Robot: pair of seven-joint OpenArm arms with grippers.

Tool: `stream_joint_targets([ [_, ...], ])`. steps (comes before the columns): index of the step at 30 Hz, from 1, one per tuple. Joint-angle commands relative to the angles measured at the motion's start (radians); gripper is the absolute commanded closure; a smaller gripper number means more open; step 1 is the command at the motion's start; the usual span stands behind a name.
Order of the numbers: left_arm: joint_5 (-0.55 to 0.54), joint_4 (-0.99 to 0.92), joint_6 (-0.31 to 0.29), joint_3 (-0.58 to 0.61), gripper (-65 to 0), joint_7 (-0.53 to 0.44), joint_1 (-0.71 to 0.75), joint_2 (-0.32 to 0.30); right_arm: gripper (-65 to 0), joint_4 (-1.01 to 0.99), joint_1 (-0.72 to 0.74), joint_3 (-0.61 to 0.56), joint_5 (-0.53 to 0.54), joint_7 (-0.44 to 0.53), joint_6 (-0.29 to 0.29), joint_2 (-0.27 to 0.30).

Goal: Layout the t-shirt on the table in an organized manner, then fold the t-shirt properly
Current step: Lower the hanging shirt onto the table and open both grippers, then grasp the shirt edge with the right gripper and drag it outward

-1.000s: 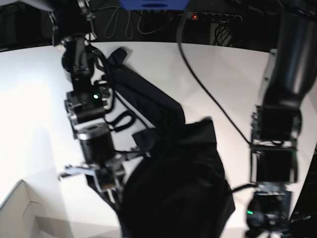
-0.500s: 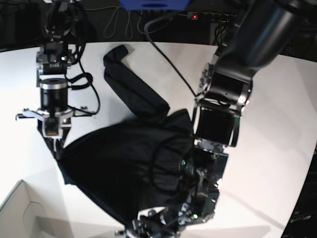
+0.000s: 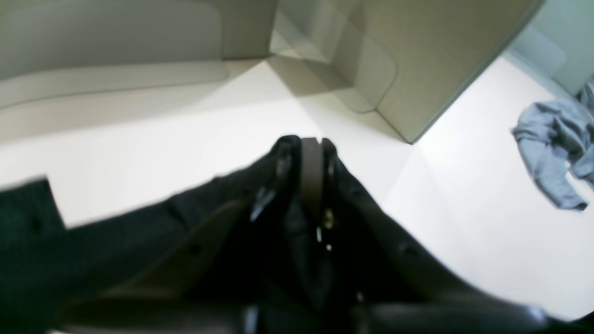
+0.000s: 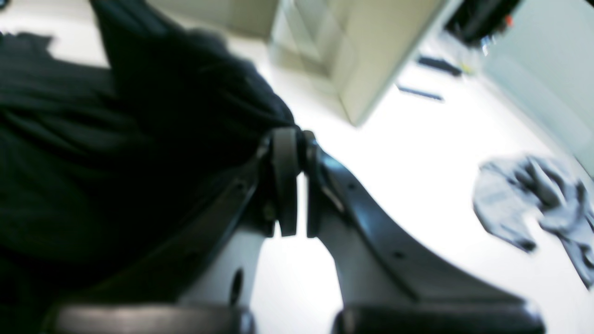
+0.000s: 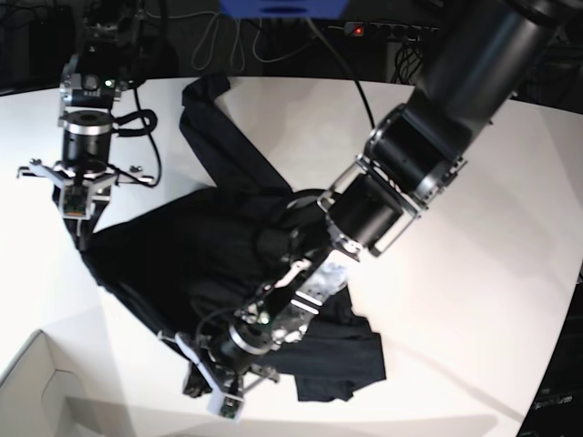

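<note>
- Black t-shirt [image 5: 196,259] spread across the white surface [image 5: 492,273], still bunched and wrinkly in the middle.
- Right gripper [image 5: 80,238] closed tight on one shirt corner, at the far left of the base view.
- Left gripper [image 5: 202,375] closed tight on another corner, low in the base view.
- Shirt stretched between both; next, probably lay it down and let go.

There are two robot arms, each with one gripper [image 5: 80,235] [image 5: 196,382], one black t-shirt [image 5: 191,264], one white table [image 5: 474,291], one cardboard box [image 5: 36,396], and one grey cloth [image 3: 552,153].
</note>
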Motion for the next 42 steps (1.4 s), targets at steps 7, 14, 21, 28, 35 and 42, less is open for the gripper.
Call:
stream_joint_targets([
  [7, -0.001, -0.027, 0.003, 0.046, -9.5, -0.145, -0.05, 0.011, 0.0, 0.015, 0.048, 0.014, -0.006, -0.095, -0.016, 0.01],
  [14, -0.002, -0.022, 0.003, 0.046, -28.8, -0.145, -0.046, 0.011, 0.0, 0.014, 0.069, 0.011, -0.006, -0.189, -0.016, 0.009],
  [21, -0.002, 0.036, 0.003, -0.047, -33.5, -0.143, -0.002, 0.011, 0.0, 0.002, 0.1, 0.014, -0.006, -0.255, -0.016, 0.01],
  [28, -0.001, 0.207, 0.003, -0.214, -33.5, -0.038, 0.162, -0.144, 0.0, -0.009, 0.194, 0.063, -0.004, -0.396, -0.016, -0.011],
  [35, -0.001, 0.44, -0.002, -0.434, -33.5, 0.076, 0.383, -0.308, -20.1, -0.008, 0.293, 0.12, -0.006, -0.52, -0.016, -0.011],
  [42, -0.001, 0.616, -0.003, -0.63, -33.5, 0.16, 0.601, -0.414, -35.5, 0.002, 0.284, 0.169, -0.004, -0.529, -0.016, -0.013],
])
